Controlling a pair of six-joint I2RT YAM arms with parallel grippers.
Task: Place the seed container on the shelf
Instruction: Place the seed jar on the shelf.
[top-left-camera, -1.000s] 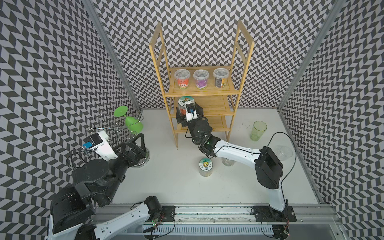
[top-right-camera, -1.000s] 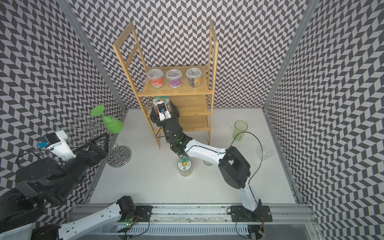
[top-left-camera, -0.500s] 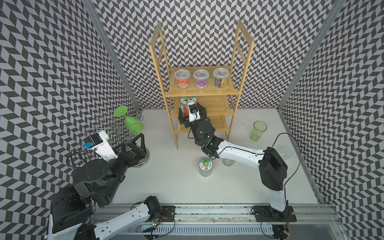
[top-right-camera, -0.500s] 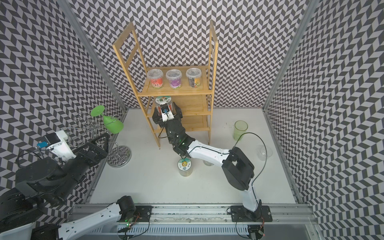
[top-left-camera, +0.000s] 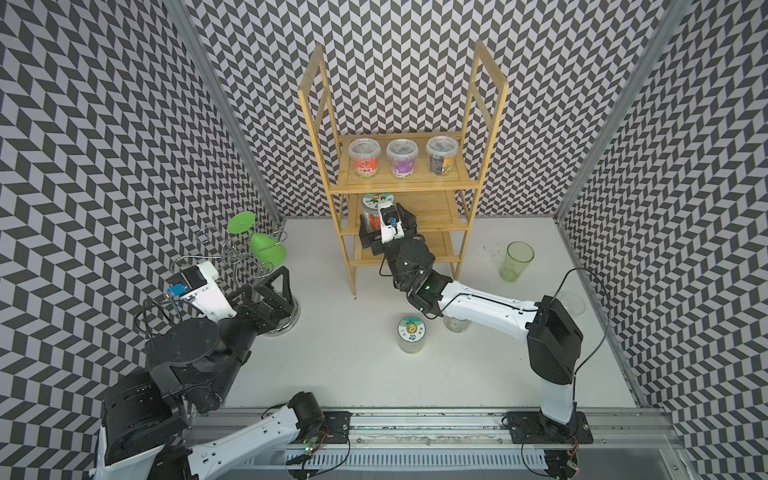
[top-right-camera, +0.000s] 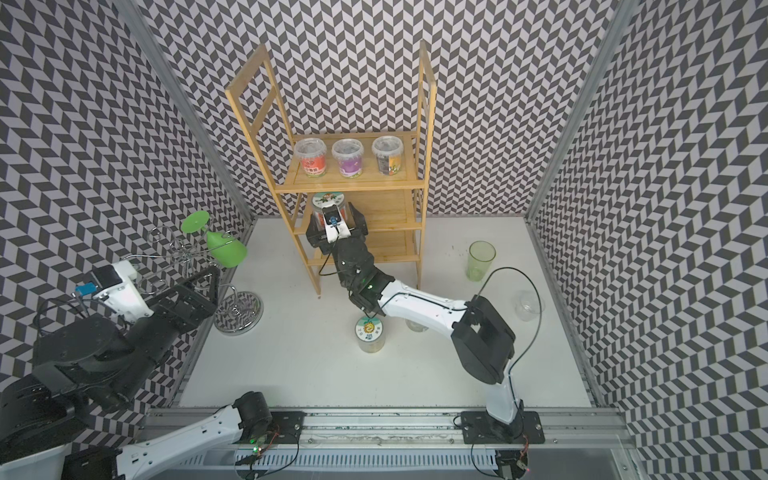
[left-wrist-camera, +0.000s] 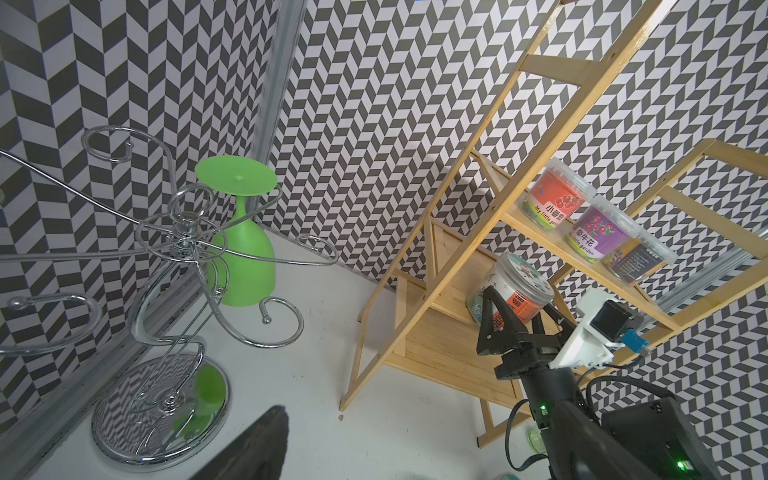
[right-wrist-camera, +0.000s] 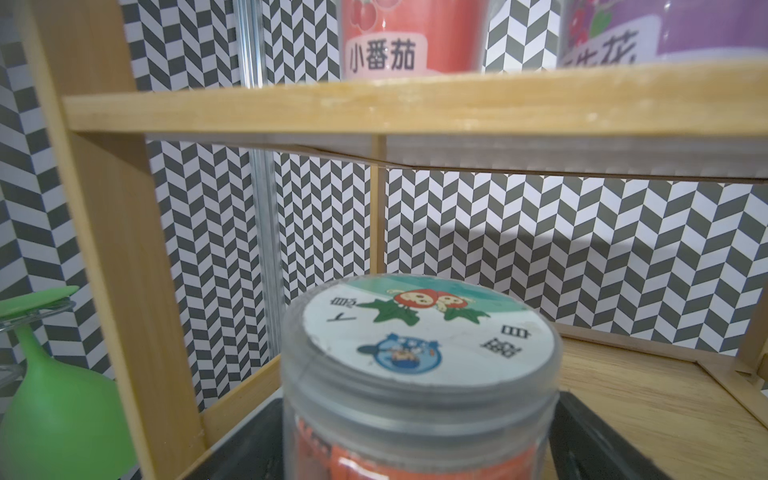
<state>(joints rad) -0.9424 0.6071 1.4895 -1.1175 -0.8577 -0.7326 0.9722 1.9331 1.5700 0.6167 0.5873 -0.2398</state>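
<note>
The seed container (top-left-camera: 376, 202) (top-right-camera: 328, 199) is a clear jar with an orange label and a cartoon lid. It stands upright at the left end of the middle board of the bamboo shelf (top-left-camera: 440, 212) (top-right-camera: 386, 212). My right gripper (top-left-camera: 384, 220) (top-right-camera: 334, 222) reaches in from the front, open, one finger on each side of the jar (right-wrist-camera: 419, 345); the left wrist view shows the same straddle around the jar (left-wrist-camera: 515, 291). My left gripper (top-left-camera: 274, 297) (top-right-camera: 199, 291) hangs open and empty beside the chrome stand, far from the shelf.
Three seed tubs (top-left-camera: 401, 158) line the top board. On the table stand a second jar (top-left-camera: 411, 332), a small glass (top-left-camera: 455, 324) under the right forearm, a green tumbler (top-left-camera: 515, 259) and a clear cup (top-left-camera: 571, 303). A chrome stand (top-left-camera: 232, 253) holds a green goblet (top-left-camera: 268, 249).
My right arm has shifted a little to the right, the jar moving slightly right with it. The left arm has not moved.
</note>
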